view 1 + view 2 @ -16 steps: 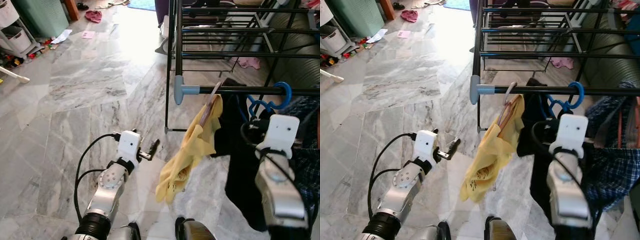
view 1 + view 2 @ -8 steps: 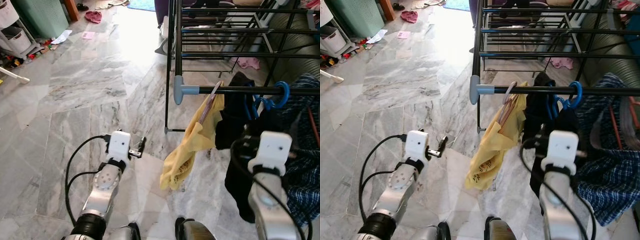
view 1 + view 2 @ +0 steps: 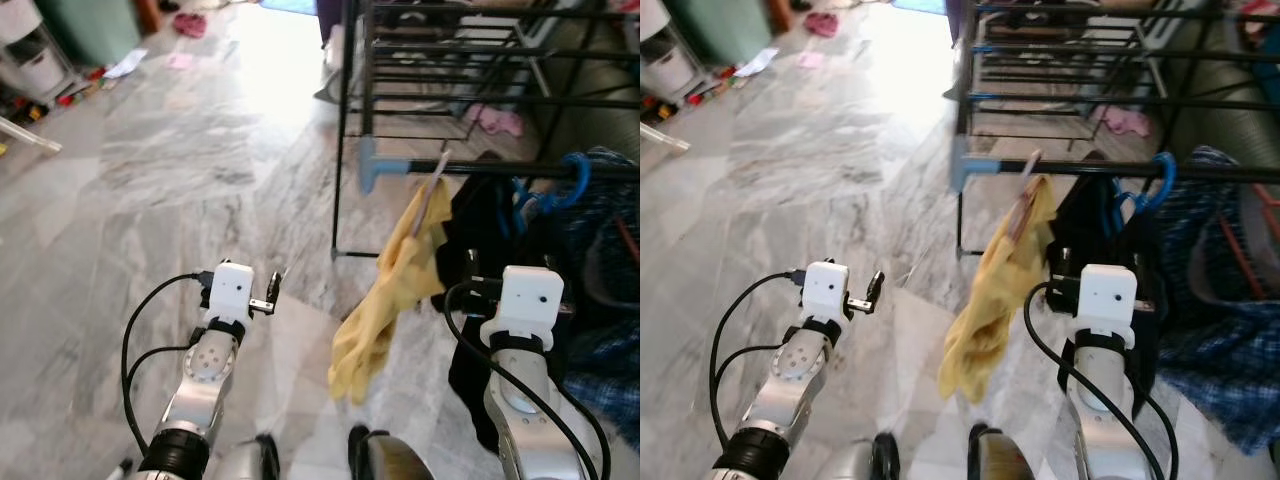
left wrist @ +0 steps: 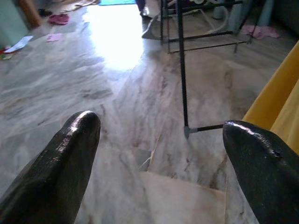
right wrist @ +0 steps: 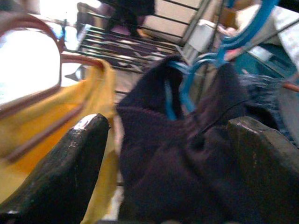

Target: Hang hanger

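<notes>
On rack rail (image 3: pixel 470 168): blue hanger (image 3: pixel 560 190) with dark garment (image 3: pixel 480 240), hooked | right gripper (image 5: pixel 168 158) wide open, empty | left gripper (image 4: pixel 159 154) open, empty | hanging apparently done.

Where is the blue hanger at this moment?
In the left eye view, the blue hanger hangs on the rack's front rail, on the robot's right, holding a dark garment beside the yellow cloth.
</notes>
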{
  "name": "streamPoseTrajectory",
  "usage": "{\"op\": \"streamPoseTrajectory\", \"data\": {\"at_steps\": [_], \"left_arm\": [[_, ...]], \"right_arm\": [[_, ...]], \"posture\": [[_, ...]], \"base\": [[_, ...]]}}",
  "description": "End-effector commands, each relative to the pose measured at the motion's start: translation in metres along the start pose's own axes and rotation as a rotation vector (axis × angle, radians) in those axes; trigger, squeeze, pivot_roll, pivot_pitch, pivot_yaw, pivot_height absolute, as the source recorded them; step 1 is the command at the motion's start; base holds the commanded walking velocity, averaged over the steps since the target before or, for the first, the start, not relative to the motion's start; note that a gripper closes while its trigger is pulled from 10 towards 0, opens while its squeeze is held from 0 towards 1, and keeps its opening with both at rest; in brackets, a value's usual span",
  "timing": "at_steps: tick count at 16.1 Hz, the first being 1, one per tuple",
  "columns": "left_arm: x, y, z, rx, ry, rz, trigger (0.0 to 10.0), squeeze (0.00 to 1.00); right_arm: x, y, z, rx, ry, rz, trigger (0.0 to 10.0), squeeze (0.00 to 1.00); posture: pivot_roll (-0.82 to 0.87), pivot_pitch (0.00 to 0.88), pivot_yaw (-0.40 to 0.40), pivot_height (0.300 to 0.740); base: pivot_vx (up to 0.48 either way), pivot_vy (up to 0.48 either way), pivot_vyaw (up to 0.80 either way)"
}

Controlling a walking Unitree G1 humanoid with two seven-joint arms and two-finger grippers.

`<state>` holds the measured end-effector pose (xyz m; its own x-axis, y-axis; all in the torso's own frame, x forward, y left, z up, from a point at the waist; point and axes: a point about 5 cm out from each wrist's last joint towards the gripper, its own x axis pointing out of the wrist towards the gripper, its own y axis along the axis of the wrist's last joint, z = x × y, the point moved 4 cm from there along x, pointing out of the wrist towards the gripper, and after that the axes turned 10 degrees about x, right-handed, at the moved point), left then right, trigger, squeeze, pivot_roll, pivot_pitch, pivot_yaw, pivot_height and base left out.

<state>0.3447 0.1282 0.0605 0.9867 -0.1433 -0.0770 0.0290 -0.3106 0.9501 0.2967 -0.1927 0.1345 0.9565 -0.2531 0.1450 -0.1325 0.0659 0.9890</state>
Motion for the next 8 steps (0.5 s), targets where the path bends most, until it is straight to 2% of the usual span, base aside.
{"op": "streamPoseTrajectory", "data": {"at_steps": [1,8], "left_arm": [[-0.0047,-0.011,0.0005,0.008,0.003,-0.04,10.0,0.0],[-0.0034,-0.0109,0.0008,0.016,0.004,-0.041,10.0,0.0]], "right_arm": [[-0.003,-0.0059,0.001,-0.009,0.002,-0.016,10.0,1.0],[-0.0029,-0.0063,-0.0065,0.02,0.037,-0.017,10.0,1.0]], "posture": [[-0.17,0.183,0.037,0.74],[-0.17,0.182,0.044,0.74]], "base": [[-0.375,0.0,0.0],[-0.375,0.0,0.0]]}}
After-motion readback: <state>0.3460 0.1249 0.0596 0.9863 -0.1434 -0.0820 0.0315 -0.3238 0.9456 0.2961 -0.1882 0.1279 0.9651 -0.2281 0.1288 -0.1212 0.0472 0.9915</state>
